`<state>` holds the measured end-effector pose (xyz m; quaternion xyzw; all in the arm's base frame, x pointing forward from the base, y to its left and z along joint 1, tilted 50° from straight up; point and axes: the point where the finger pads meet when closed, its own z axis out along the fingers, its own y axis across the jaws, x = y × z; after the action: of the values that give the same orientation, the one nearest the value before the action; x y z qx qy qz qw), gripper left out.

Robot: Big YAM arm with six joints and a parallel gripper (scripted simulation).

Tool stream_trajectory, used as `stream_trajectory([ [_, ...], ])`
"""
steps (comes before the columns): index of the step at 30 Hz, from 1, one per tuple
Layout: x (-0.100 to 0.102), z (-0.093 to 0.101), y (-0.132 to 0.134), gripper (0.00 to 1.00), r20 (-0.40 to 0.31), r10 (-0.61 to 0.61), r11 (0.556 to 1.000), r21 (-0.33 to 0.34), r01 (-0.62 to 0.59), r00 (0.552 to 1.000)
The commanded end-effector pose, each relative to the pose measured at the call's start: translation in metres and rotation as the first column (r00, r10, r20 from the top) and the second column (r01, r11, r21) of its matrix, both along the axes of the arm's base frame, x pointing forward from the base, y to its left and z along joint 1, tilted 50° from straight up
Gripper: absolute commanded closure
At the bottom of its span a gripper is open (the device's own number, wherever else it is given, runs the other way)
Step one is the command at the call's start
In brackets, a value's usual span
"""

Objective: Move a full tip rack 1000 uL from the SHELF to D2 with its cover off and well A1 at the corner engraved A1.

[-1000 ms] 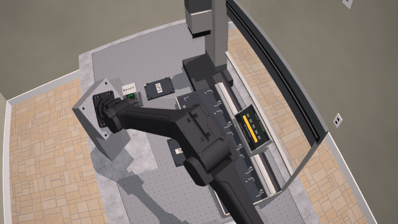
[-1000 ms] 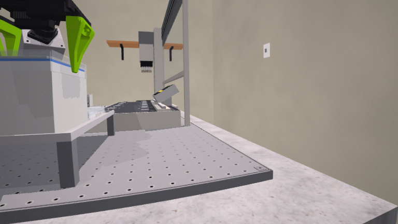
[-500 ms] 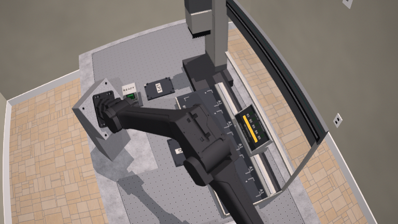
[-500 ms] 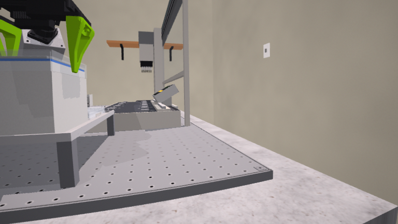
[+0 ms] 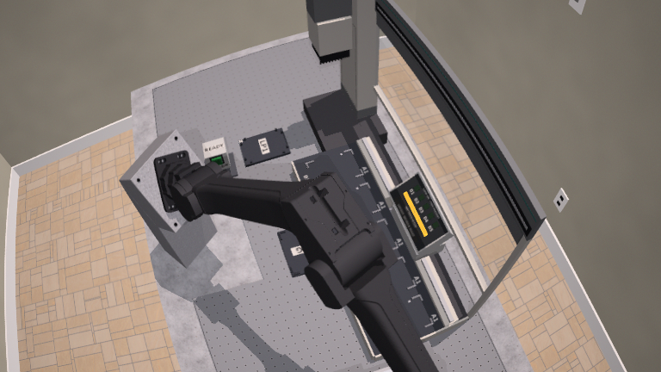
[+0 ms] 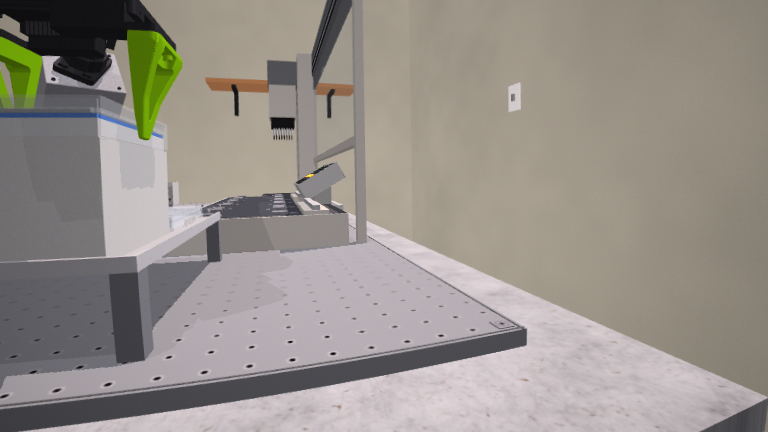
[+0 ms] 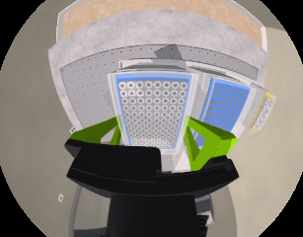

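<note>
While the tip rack (image 7: 153,114) sits on the SHELF (image 6: 169,243), the gripper (image 7: 154,138) straddles its top, and the jaws are clamped across what I judge to be the clear cover (image 6: 116,116) rather than the rack body, since the green fingers (image 6: 151,79) reach only to the blue line near the upper edge. The main risk from here is that a lift drags the rack up with the cover through friction, then drops it tilted; a grip this high and this wide could also slip if the cover flexes. Another hazard lies in where the cover goes: swung toward the deck or set on a neighbour crookedly, it would not end flat on the SHELF.

Seen through the wrist camera, this rack shows rows of pale rings on a grey field inside a blue border, so it looks full. No size label can be read in any view, so whether it is the 1000 uL rack I cannot tell.

Just beside it stands a second rack (image 7: 225,106) showing a blue plate with dark holes, which reads as empty. Well apart, the deck (image 5: 390,221) with its corner brackets and engraved A1 marks carries no rack, and the READY key (image 5: 217,158) waits by the arm's base.
</note>
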<state>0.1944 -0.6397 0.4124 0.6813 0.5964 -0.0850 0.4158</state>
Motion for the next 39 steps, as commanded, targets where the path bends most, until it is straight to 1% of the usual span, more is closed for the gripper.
stream_trajectory([
  [1, -0.010, 0.062, 0.013, 1.00, 0.021, -0.006, 0.996, -0.091, 0.008, 1.000],
  [5, -0.016, 0.056, 0.017, 1.00, 0.013, -0.008, 0.997, -0.076, 0.009, 1.000],
  [8, -0.013, 0.028, 0.010, 1.00, 0.001, -0.005, 1.000, -0.027, 0.005, 1.000],
  [9, -0.014, 0.028, 0.012, 1.00, 0.000, -0.005, 1.000, -0.024, 0.005, 1.000],
  [10, -0.016, 0.034, 0.017, 1.00, 0.002, -0.005, 0.999, -0.032, 0.005, 1.000],
  [11, -0.018, 0.045, 0.024, 1.00, 0.005, -0.006, 0.999, -0.047, 0.006, 1.000],
  [12, -0.020, 0.048, 0.027, 1.00, 0.006, -0.008, 0.999, -0.049, 0.008, 1.000],
  [17, -0.022, 0.048, 0.031, 1.00, 0.005, -0.007, 0.999, -0.045, 0.007, 1.000],
  [21, -0.023, 0.038, 0.028, 1.00, 0.000, -0.007, 1.000, -0.022, 0.007, 1.000],
  [22, -0.023, 0.041, 0.030, 1.00, 0.000, -0.006, 1.000, -0.025, 0.006, 1.000],
  [24, -0.025, 0.054, 0.039, 1.00, 0.004, -0.005, 0.999, -0.043, 0.005, 1.000],
  [31, -0.031, 0.060, 0.044, 1.00, 0.004, -0.009, 0.999, -0.045, 0.010, 1.000],
  [32, -0.022, 0.031, 0.031, 1.00, -0.005, -0.001, 1.000, 0.006, 0.001, 1.000],
  [34, -0.025, 0.033, 0.033, 1.00, -0.006, -0.002, 1.000, 0.005, 0.002, 1.000],
  [36, -0.033, 0.059, 0.047, 1.00, 0.002, -0.009, 0.999, -0.035, 0.009, 1.000],
  [37, -0.035, 0.066, 0.051, 1.00, 0.004, -0.010, 0.999, -0.045, 0.010, 1.000],
  [39, -0.036, 0.068, 0.054, 1.00, 0.004, -0.009, 0.999, -0.045, 0.010, 1.000],
])
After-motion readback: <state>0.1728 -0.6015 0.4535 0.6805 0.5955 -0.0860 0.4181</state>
